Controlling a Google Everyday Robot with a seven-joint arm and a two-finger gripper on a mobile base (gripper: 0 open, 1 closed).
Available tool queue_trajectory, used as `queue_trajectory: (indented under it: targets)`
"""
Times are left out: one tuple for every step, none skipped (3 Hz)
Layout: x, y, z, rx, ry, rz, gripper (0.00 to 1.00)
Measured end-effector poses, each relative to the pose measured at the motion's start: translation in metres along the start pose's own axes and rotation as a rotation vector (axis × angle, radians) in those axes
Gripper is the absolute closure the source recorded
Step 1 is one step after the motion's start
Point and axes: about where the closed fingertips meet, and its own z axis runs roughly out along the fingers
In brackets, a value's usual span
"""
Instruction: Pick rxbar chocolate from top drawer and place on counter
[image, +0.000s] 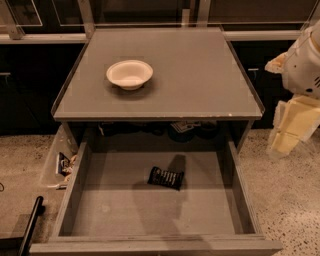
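Observation:
The rxbar chocolate (166, 178), a flat black wrapper with white lettering, lies on the grey floor of the open top drawer (125, 210), near its middle and slightly toward the back. The counter (200, 75) is the grey tabletop above the drawer. My arm's white and cream segments (299, 100) hang at the right edge, beside the counter and clear of the drawer. My gripper is there too, open.
A white bowl (129, 74) stands on the counter's left half. A narrow clear tray (59, 165) with small colourful packets sticks out left of the drawer. A black bar (31, 224) lies at the bottom left. Speckled floor surrounds the unit.

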Motion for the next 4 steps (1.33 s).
queue_trajectory:
  targets:
    - [0.006, 0.009, 0.027, 0.0, -0.02, -0.002, 0.0]
    - [0.011, 0.017, 0.056, 0.017, -0.042, -0.022, 0.0]
    - [0.01, 0.026, 0.099, 0.02, -0.06, -0.067, 0.0]
    - [0.01, 0.026, 0.099, 0.02, -0.06, -0.067, 0.0]
